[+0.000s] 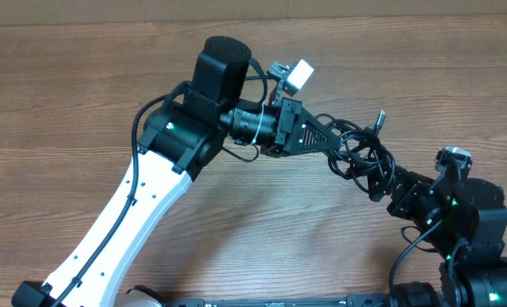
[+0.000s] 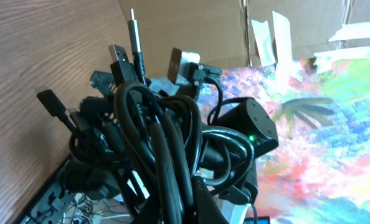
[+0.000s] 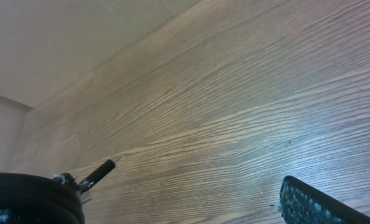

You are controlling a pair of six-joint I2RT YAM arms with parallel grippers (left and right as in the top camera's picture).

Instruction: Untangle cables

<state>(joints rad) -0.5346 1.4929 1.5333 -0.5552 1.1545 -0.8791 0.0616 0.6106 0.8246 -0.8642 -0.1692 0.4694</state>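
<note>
The cables [image 1: 363, 155] form one tangled black bunch lifted well above the wooden table, right of centre, with a metal-tipped plug [image 1: 379, 118] sticking out at the far side. My left gripper [image 1: 337, 148] is shut on the bunch from the left. In the left wrist view the cables [image 2: 166, 137] fill the middle, rising from the left gripper [image 2: 182, 208], and several plugs [image 2: 134, 34] point upward. My right gripper [image 1: 383, 186] stands open at the bunch's near right side. In the right wrist view cable loops [image 3: 29, 196] and one plug [image 3: 99, 172] sit at lower left of the right gripper [image 3: 179, 211].
The wooden table [image 1: 83, 94] spreads around both arms. The white left arm [image 1: 125, 222] crosses the near left. The right arm's black body [image 1: 467, 230] fills the near right corner and shows behind the bunch as a dark arm body [image 2: 253, 124] with a green light.
</note>
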